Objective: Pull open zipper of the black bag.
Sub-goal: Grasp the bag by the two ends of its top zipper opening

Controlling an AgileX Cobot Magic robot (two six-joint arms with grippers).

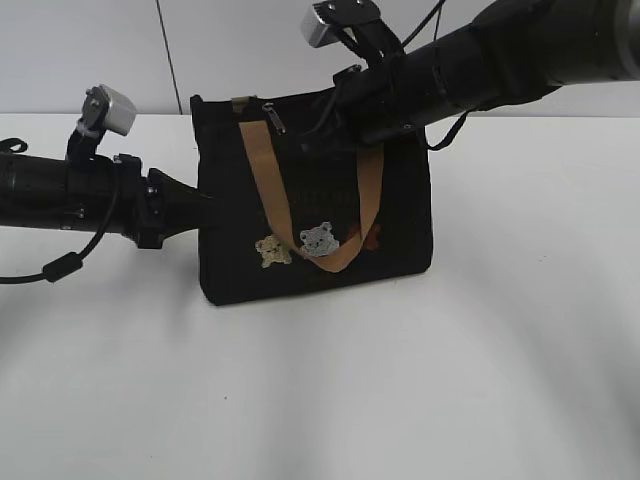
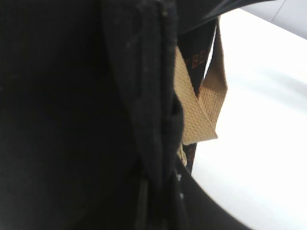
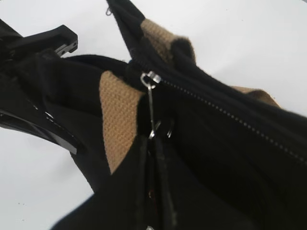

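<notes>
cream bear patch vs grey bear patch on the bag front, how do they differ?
Colour: the small cream bear patch is yellowish, the small grey-white bear patch pale grey. Position: the cream one sits lower left, fully on the black fabric bag; the grey one sits higher, against the tan webbing handle. Both are small bear shapes on the front.

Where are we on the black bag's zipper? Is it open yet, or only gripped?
Done: the left gripper braces the black bag at its left end. In hand: the right gripper is shut on the silver pull tab of the zipper. Left: the teeth behind the slider look closed, so the pull itself remains.
</notes>
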